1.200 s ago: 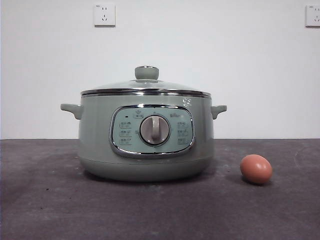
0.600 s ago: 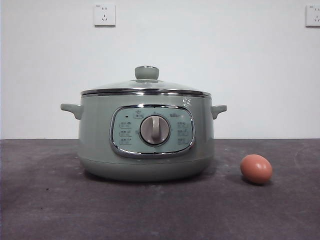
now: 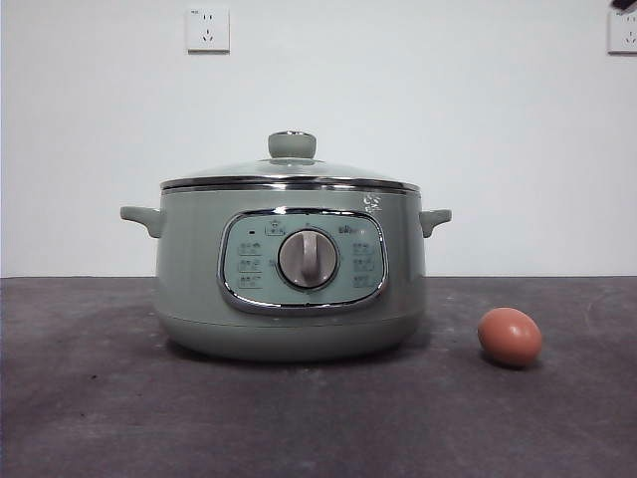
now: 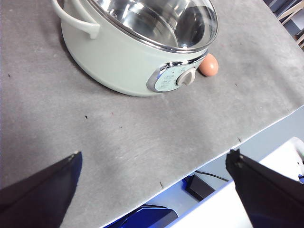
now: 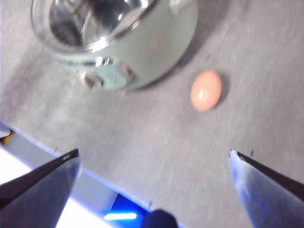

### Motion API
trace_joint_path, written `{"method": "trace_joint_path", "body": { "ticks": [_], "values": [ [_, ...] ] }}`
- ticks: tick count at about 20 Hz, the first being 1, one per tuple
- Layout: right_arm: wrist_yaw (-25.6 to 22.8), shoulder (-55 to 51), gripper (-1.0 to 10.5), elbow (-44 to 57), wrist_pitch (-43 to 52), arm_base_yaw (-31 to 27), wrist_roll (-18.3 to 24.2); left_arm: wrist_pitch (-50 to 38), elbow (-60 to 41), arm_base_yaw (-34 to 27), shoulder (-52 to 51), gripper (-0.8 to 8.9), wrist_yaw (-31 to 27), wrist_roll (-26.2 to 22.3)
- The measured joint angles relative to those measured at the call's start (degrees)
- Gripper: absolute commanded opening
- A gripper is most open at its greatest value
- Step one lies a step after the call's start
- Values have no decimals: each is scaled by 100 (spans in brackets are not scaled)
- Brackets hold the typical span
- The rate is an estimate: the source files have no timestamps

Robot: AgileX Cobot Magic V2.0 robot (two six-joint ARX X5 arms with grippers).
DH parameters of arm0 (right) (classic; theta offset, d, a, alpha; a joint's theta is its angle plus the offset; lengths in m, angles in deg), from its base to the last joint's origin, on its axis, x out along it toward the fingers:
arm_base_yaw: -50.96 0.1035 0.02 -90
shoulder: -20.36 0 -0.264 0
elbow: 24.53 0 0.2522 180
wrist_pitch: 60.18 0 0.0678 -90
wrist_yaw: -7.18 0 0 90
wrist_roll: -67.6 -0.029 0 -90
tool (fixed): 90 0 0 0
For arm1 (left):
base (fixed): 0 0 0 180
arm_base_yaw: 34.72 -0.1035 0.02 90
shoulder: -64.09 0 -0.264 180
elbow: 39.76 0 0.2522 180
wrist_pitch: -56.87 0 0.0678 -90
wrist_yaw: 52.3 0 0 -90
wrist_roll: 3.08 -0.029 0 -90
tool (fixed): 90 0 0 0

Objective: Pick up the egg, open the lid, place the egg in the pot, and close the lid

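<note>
The sage-green pot stands on the dark table with the glass lid shut on it. The brown-orange egg lies on the table to the pot's right, apart from it. A black arm tip shows at the top right corner of the front view. My right gripper is open and empty, high above the table, with the egg and pot below it. My left gripper is open and empty, high above the table, well away from the pot and egg.
The table's front edge runs below the left gripper, with dark gear and a cable on the floor beyond it. Two wall sockets sit on the white wall behind the pot.
A black arm tip has come into view at the top right corner of the front view. The pot, lid and egg have not moved.
</note>
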Motion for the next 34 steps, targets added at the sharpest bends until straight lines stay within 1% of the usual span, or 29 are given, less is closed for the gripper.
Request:
{"method": "trace_joint_path", "body": {
  "ticks": [2,4,8,11,14,17,20,22,23,25,26,28,31,33,34],
  "values": [
    [0,328,624,-7,269,7,-2,-9,0,0,0,687,0,0],
    [-162,774,624,-7,514,136,-20,-9,0,0,0,687,0,0],
    [-918,1755,624,-7,942,664,-22,-11,0,0,0,687,0,0],
    [-1425,2439,624,-7,1497,1054,-55,-13,0,0,0,687,0,0],
    [-1912,3045,624,-7,1954,1305,-129,-13,0,0,0,687,-2,0],
    [-2033,3484,621,-7,2358,1436,-221,-13,0,0,0,687,-4,0],
    [-2398,3842,621,-11,2621,1534,-313,-13,0,0,0,687,-7,0],
    [-2404,4076,602,-11,2732,1565,-343,-13,0,0,0,687,-7,0],
    [-2404,4186,564,-11,2789,1572,-361,-13,0,0,4,687,-7,0],
    [-2404,4363,557,-11,2876,1585,-367,-13,0,0,15,687,-11,0],
    [-2409,4437,539,-11,2889,1591,-367,-13,0,0,26,687,-13,0],
    [-2409,4507,378,-11,2889,1604,-385,-13,0,0,37,687,-17,0],
    [-2406,4507,239,-11,2918,1606,-389,-15,0,0,37,687,-17,0],
    [-2404,4507,104,-11,2940,1606,-409,-15,0,0,37,687,-17,0],
    [-2396,4507,18,-11,2955,1606,-426,-20,0,0,37,687,-17,0]
  ]
}}
